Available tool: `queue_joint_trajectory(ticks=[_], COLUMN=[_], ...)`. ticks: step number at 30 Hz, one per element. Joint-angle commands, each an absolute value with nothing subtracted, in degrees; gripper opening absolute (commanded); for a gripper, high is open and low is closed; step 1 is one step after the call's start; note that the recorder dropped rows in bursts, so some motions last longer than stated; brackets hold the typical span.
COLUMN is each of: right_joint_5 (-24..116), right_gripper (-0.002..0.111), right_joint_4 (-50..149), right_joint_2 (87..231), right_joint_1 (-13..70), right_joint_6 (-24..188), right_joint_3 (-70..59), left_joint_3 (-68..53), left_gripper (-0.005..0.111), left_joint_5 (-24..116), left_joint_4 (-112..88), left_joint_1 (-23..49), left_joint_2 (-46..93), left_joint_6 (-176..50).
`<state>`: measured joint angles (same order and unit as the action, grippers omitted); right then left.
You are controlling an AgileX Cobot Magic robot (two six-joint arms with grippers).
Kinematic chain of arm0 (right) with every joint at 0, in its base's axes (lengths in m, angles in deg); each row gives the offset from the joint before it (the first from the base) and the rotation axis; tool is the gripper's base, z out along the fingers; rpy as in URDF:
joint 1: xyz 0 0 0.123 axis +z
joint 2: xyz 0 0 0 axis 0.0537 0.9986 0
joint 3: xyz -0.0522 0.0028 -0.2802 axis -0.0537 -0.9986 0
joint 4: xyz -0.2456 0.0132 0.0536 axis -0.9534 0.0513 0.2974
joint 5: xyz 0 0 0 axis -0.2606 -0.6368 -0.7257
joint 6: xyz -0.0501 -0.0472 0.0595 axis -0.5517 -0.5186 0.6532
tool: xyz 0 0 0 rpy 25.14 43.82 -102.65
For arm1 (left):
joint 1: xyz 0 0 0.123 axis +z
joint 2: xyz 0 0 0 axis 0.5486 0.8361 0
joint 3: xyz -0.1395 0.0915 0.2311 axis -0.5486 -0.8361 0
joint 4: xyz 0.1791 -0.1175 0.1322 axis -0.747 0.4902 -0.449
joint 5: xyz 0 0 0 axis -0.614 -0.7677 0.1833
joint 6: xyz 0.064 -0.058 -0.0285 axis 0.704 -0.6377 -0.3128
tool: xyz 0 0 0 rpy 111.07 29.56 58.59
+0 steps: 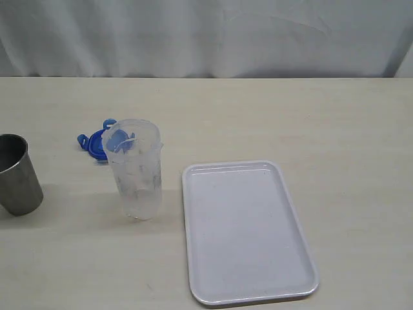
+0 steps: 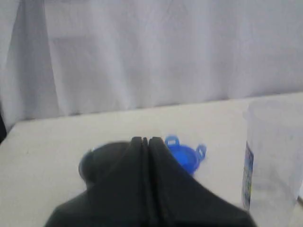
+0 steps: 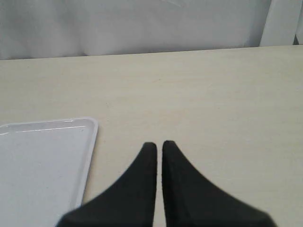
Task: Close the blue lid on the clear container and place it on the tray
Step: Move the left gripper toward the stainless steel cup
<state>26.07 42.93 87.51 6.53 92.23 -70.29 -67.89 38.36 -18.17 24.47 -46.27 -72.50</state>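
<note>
The clear container (image 1: 137, 169) stands upright and lidless on the table, just left of the tray (image 1: 243, 231). The blue lid (image 1: 98, 143) lies flat on the table behind the container, partly seen through its wall. In the left wrist view my left gripper (image 2: 146, 140) is shut and empty, its black fingers covering part of the blue lid (image 2: 185, 156); the clear container (image 2: 273, 156) stands at that picture's edge. My right gripper (image 3: 156, 144) is shut with nothing in it, over bare table beside a corner of the tray (image 3: 80, 130). Neither gripper shows in the exterior view.
A grey steel cup (image 1: 16, 174) stands at the left edge of the table; the same cup (image 2: 90, 163) shows dimly behind my left fingers. A white curtain (image 1: 206, 35) hangs along the table's far edge.
</note>
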Motion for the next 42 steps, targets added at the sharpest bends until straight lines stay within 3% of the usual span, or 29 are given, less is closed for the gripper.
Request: queue_joint_trajectory(ticks=[1, 7, 12, 15, 20, 22, 35, 42], right_joint_5=[26.3, 26.3, 26.3, 26.3, 26.3, 26.3, 26.3, 26.3], right_gripper=[0.004, 0.004, 0.004, 0.004, 0.004, 0.004, 0.004, 0.004], right_joint_4=[43.1, 43.1, 43.1, 43.1, 43.1, 43.1, 43.1, 43.1], right_joint_2=[87.2, 87.2, 87.2, 87.2, 87.2, 87.2, 87.2, 87.2], right_joint_1=[6.5, 6.5, 6.5, 6.5, 6.5, 6.5, 6.5, 6.5], right_joint_6=[92.4, 92.4, 92.4, 92.4, 92.4, 92.4, 92.4, 92.4], right_joint_3=[-70.5, -70.5, -70.5, -70.5, -70.5, -70.5, -70.5, -70.5], left_joint_3=[-68.1, -68.1, -68.1, -68.1, -68.1, -68.1, -68.1, -68.1], left_gripper=[0.0, 0.0, 0.005, 0.026, 0.091, 0.101, 0.101, 0.101], left_joint_5=[48.8, 60.6, 61.5, 65.3, 71.4, 71.7, 79.3, 89.7], left_joint_4=[-19.1, -18.6, -18.7, -18.9, -18.7, -18.7, -3.5, -2.9], left_joint_1=[24.6, 24.6, 24.6, 24.6, 24.6, 24.6, 24.6, 24.6], left_joint_2=[-46.4, -46.4, -46.4, -46.4, -46.4, -46.1, -11.1, 7.4], left_joint_6=[-71.5, -75.5, -78.6, -78.5, -78.5, -78.2, -57.8, -57.7])
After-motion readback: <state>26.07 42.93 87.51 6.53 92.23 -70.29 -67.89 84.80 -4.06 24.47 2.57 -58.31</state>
